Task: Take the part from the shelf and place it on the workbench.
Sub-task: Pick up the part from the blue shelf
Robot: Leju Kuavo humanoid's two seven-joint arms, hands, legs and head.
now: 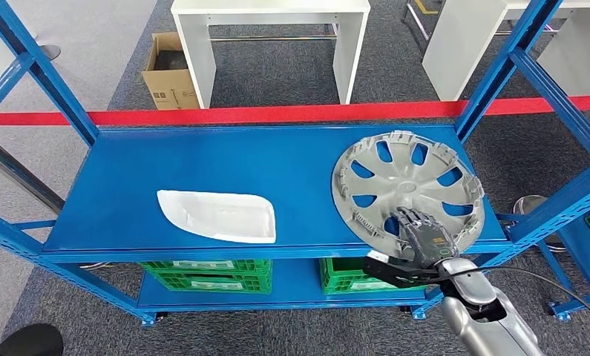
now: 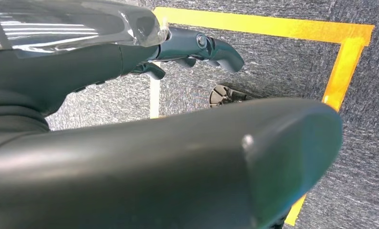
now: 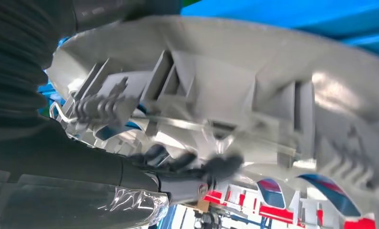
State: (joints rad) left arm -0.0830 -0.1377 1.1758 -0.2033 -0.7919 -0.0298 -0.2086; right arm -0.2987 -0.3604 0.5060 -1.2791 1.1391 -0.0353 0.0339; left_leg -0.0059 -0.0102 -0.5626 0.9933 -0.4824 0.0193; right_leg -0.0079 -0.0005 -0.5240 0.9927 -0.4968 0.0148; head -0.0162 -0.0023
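While the hubcap lies on the blue shelf, tilted up at its near rim, the right hand holds that rim, its fingers reaching over the edge. The left hand holds nothing, fingers slightly bent and apart. Well left of the right fingers lies a white part.

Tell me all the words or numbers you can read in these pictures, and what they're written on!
None can be read.
Cardboard box on the floor behind the shelf: small dark marks on its side, too small to read.
Green crates under the blue shelf: pale label strips on the front, too blurred to read.
Silver wheel cover, where the right hand is, and white part: no writing to be seen.
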